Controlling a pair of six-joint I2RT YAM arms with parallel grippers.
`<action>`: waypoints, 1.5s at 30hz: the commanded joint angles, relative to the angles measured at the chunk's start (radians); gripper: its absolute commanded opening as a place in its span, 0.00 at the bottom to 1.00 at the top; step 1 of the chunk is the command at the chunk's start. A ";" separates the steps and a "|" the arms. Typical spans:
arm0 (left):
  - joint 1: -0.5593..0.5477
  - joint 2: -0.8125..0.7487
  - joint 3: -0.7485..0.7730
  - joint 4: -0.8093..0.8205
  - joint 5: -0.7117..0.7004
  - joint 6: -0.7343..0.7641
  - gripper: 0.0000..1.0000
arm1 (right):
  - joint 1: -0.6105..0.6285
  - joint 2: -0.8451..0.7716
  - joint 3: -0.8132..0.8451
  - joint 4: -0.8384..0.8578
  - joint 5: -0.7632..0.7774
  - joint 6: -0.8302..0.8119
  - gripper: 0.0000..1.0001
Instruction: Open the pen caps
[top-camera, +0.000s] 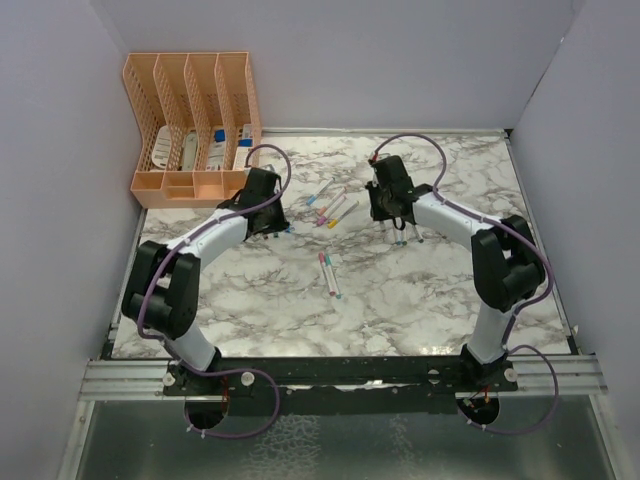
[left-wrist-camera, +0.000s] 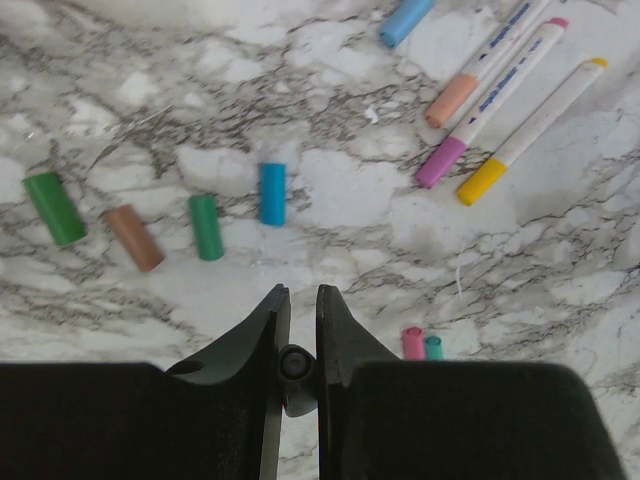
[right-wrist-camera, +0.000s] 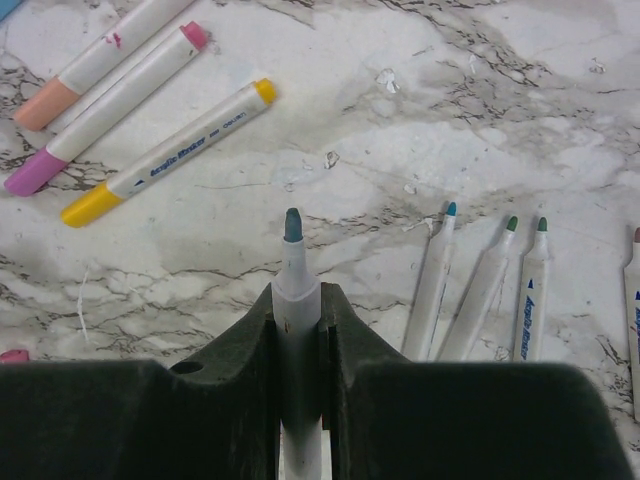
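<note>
Pen caps (left-wrist-camera: 272, 193): four lie loose in a row on the marble table (left-wrist-camera: 330, 230) ahead of the left gripper (left-wrist-camera: 298, 300), two green, one brown, one blue. Orange, pink and yellow ones sit on pens (left-wrist-camera: 540, 125) beyond. Left fingers are closed on a pen cap. The right gripper (right-wrist-camera: 298, 300) clamps an uncapped pen (right-wrist-camera: 295, 270), teal tip out.

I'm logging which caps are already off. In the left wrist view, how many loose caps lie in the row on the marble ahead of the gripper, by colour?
Green caps: 2
Brown cap: 1
Blue cap: 1
Total: 4
</note>
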 joint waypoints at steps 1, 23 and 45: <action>-0.047 0.079 0.117 0.015 0.001 0.023 0.00 | -0.016 0.021 0.033 0.013 -0.007 -0.012 0.01; -0.083 0.279 0.244 -0.027 -0.058 0.036 0.27 | -0.051 0.152 0.074 0.025 -0.039 -0.005 0.06; -0.084 -0.113 0.103 -0.019 -0.040 -0.036 0.47 | -0.071 0.174 0.099 -0.004 -0.014 0.013 0.36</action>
